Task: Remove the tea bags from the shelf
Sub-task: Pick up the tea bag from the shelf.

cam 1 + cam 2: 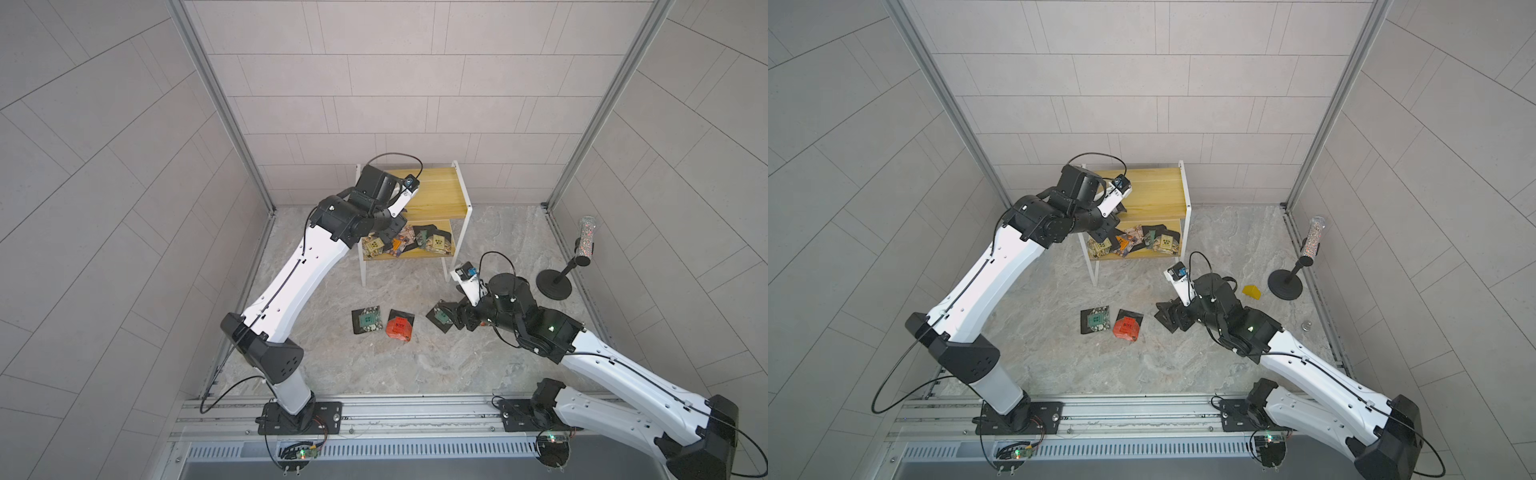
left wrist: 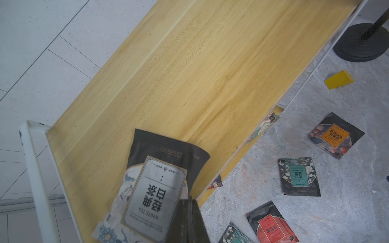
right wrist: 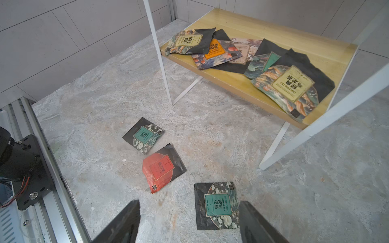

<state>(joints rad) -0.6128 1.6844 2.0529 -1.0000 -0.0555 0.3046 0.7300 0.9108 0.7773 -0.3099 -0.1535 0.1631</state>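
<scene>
Left claw (image 2: 189, 208) pinches white tea bag (image 2: 155, 189) (edge grip) over shelf (image 2: 189, 73) top.

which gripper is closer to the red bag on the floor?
Right. The right gripper hangs open over a teal bag next to the red bag. The left gripper is up at the shelf top, shut on a white bag.

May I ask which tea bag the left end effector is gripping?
The white-labelled tea bag marked WHITE TEA: the left end effector is shut on its edge above the shelf's top board, while the others lie loose on the lower board or floor.
</scene>
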